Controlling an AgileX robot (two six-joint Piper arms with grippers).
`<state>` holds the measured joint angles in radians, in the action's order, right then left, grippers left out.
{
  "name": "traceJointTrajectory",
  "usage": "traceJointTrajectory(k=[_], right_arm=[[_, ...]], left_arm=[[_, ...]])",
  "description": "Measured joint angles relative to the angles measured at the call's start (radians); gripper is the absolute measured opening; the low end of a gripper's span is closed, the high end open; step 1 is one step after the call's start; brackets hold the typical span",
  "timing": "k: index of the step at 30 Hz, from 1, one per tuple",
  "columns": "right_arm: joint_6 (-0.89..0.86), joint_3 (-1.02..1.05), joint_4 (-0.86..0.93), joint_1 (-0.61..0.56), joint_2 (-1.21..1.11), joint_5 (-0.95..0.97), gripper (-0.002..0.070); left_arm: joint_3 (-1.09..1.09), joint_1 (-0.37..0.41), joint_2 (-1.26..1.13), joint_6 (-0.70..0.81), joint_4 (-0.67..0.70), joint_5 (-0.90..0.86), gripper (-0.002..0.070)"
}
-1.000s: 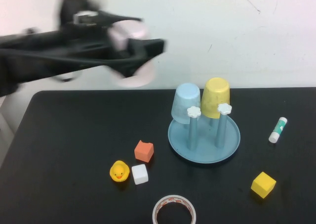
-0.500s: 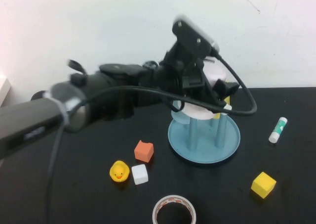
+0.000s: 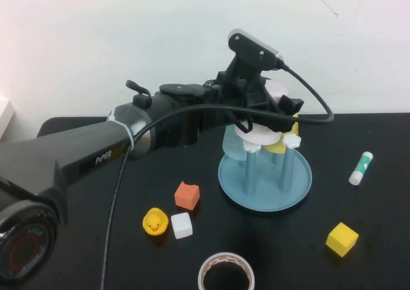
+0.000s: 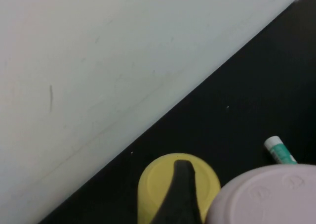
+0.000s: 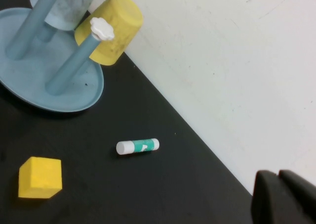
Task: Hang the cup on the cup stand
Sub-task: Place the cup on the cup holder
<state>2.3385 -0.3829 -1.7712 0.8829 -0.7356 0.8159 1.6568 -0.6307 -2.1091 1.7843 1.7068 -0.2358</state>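
The pale pink cup [image 3: 268,118] hangs upside down just above the cup stand [image 3: 264,186], its rim right over the two front pegs' white flower caps [image 3: 252,146]. My left gripper [image 3: 269,107] reaches in from the left and holds the cup. In the left wrist view the cup's base [image 4: 266,197] fills the corner beside one black finger [image 4: 178,194]. A light blue cup [image 3: 229,144] and a yellow cup [image 3: 280,147] sit on the rear pegs, mostly hidden. My right gripper [image 5: 282,198] is shut and holds nothing, off to the right of the stand, out of the high view.
Loose on the black table are an orange block [image 3: 186,195], a rubber duck [image 3: 155,221], a white cube [image 3: 181,225], a tape roll [image 3: 225,272], a yellow cube [image 3: 341,239] and a glue stick [image 3: 360,168]. A white wall stands close behind.
My left arm has swung from the upper left over to the stand with the cup in its grip, then settled slightly lower over the pegs. The right gripper has stayed shut.
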Motion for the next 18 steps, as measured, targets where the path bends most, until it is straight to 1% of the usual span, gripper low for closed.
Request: traceJointTrajectory(k=[18], right_arm=[[0.0,0.0,0.0,0.0,0.0,-0.004,-0.0001]], left_arm=[[-0.014,0.002,-0.049,-0.071,0.006,0.02,0.0556]])
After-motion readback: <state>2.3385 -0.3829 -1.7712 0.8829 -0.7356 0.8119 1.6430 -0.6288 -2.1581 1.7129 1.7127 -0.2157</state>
